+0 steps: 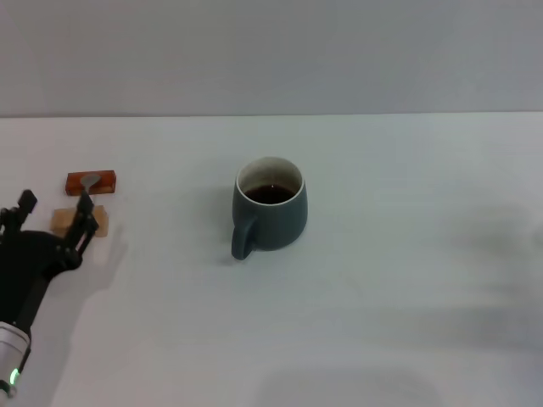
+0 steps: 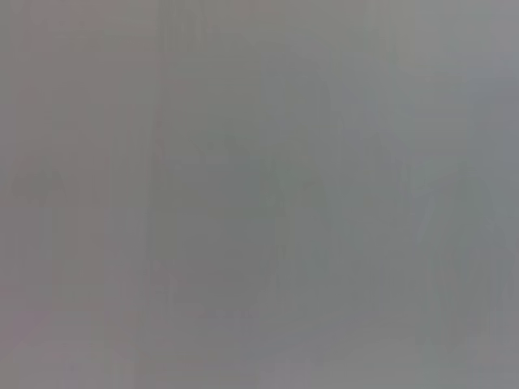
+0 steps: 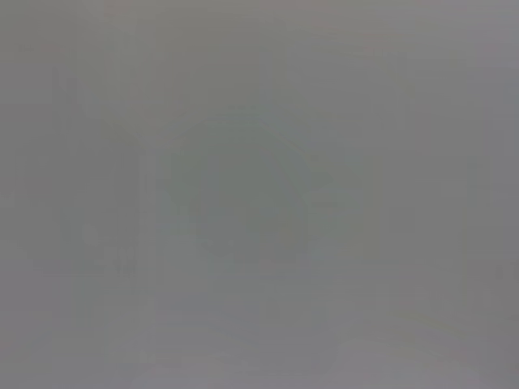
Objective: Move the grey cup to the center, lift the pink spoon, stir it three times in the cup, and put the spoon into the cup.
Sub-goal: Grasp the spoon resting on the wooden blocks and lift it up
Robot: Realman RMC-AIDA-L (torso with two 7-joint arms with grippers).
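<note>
Item: the grey cup [image 1: 271,206]. Placed upright near the middle of the tabletop [image 1: 407,280], handle turned toward the robot and slightly to its left; a dark liquid is seen inside. It lies well apart from the left end effector [image 1: 53,210], off to that end effector's right and about level with it in depth. The centring step is judged already met.

Item: the pink spoon [image 1: 87,190]. Small and thin, its grey bowl resting on a red-brown block [image 1: 92,181], its handle running back toward the robot over a tan wooden block [image 1: 80,220]. The long axis is thus set roughly fore-and-aft, in line with the approach of the left end effector. The spoon is found just ahead of the fingertips, at or beside the right-hand finger; contact cannot be told.

Item: left end effector. Fingers spread apart, nothing gripped. This is by far the nearer arm to the spoon.

Item: right end effector. Not seen in the head view; both wrist views show nothing distinguishable.
</note>
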